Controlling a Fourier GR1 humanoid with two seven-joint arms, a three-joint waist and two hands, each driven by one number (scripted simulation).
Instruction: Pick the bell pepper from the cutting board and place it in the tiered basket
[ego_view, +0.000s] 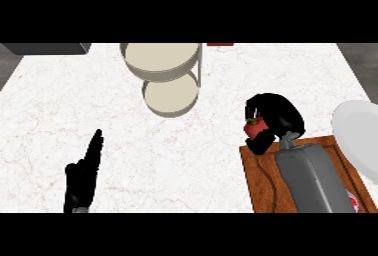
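Note:
A red bell pepper (253, 128) shows at the left side of my right hand (275, 116), whose fingers and thumb curl round it. The hand is over the far left end of the wooden cutting board (260, 180); whether the pepper still rests on the board I cannot tell. The tiered basket (164, 75) stands at the back centre, its two beige round trays one above the other, to the upper left of the pepper. My left hand (83, 175) rests open at the lower left, fingers straight and pointing up.
A white plate (358, 137) lies at the right edge, just beyond the board. A dark grey object (48, 48) sits at the back left corner and a small red-brown thing (220, 44) at the back edge. White marble counter (111, 115) spreads between hands and basket.

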